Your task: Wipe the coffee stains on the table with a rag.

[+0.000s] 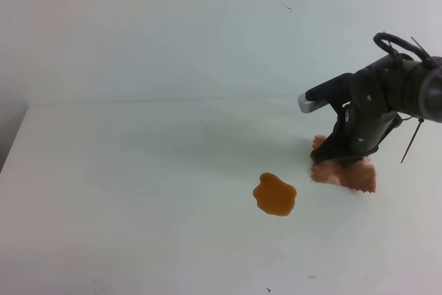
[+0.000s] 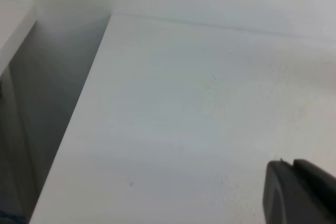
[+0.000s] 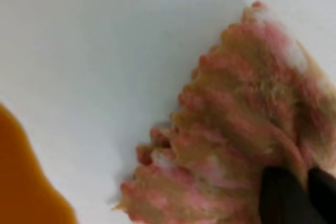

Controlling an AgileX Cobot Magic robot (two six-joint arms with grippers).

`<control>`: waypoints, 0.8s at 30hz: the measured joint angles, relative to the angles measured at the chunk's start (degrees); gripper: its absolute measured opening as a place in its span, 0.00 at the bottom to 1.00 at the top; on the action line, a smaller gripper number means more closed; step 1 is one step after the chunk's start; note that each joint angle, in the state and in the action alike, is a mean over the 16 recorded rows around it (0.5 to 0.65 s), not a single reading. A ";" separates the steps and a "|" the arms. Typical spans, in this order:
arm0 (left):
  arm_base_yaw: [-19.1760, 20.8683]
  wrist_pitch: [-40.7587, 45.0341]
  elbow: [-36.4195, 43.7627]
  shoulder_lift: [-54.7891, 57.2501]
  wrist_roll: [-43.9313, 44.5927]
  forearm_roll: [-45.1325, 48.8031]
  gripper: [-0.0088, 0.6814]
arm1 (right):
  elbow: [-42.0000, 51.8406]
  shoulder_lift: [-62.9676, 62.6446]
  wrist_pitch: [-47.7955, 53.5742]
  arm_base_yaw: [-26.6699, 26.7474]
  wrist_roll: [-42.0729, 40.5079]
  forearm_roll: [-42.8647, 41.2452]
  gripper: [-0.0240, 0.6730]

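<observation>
No readable text, labels, brands, numbers or signs in any view.

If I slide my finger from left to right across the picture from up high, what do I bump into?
Bare white table → orange coffee stains → pink rag, with the right gripper shut on it.
</observation>
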 joint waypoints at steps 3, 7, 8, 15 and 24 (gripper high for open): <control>0.00 0.00 0.00 0.00 0.00 0.00 0.01 | -2.04 2.28 1.05 -0.27 -1.76 4.54 0.07; 0.00 0.00 0.00 0.00 0.00 0.00 0.01 | -5.01 4.93 2.37 0.50 -3.64 10.45 0.08; 0.00 0.00 0.00 0.00 0.00 0.00 0.01 | -5.77 5.53 2.71 0.91 -4.08 11.87 0.08; 0.00 0.00 0.00 0.00 0.00 0.00 0.01 | -10.17 9.00 4.84 6.29 -6.88 18.90 0.09; 0.00 0.00 0.00 0.00 0.00 0.00 0.01 | -11.99 10.82 8.82 16.64 -10.07 17.73 0.09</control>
